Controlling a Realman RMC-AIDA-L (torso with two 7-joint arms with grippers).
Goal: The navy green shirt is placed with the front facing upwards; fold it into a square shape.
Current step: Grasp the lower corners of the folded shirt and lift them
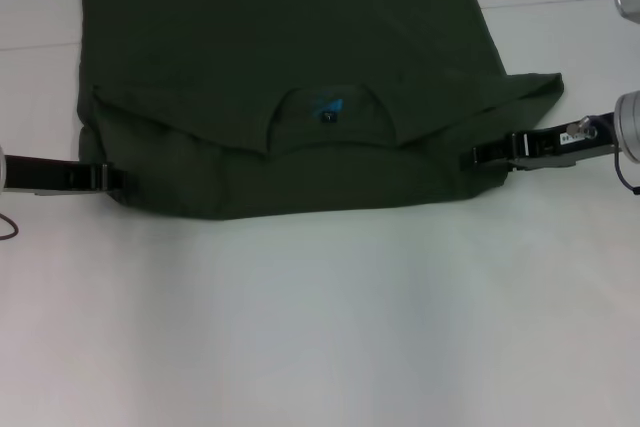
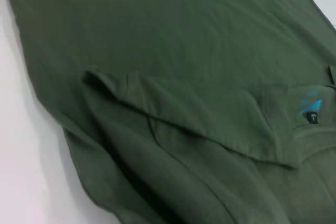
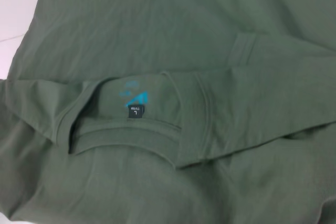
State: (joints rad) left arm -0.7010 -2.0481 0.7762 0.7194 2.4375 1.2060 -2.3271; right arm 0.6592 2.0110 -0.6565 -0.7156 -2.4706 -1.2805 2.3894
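Observation:
The navy green shirt (image 1: 300, 67) lies on the white table (image 1: 320, 327), with a folded layer over its near part. The collar opening and the small blue-and-black neck label (image 1: 328, 115) show at the middle. The letter L shows on the label. My left gripper (image 1: 112, 178) lies low at the shirt's near left edge, its tip against the cloth. My right gripper (image 1: 472, 156) meets the near right edge, below a sleeve corner that sticks out. The left wrist view shows the shirt (image 2: 184, 51), its overlapping folds and the label (image 2: 313, 118). The right wrist view shows the shirt (image 3: 184, 24), its collar and the label (image 3: 136, 111).
Bare white tabletop stretches in front of the shirt and along both sides. The silver body of my right arm (image 1: 630, 117) reaches in from the right edge. A dark cable (image 1: 6, 227) curls at the far left.

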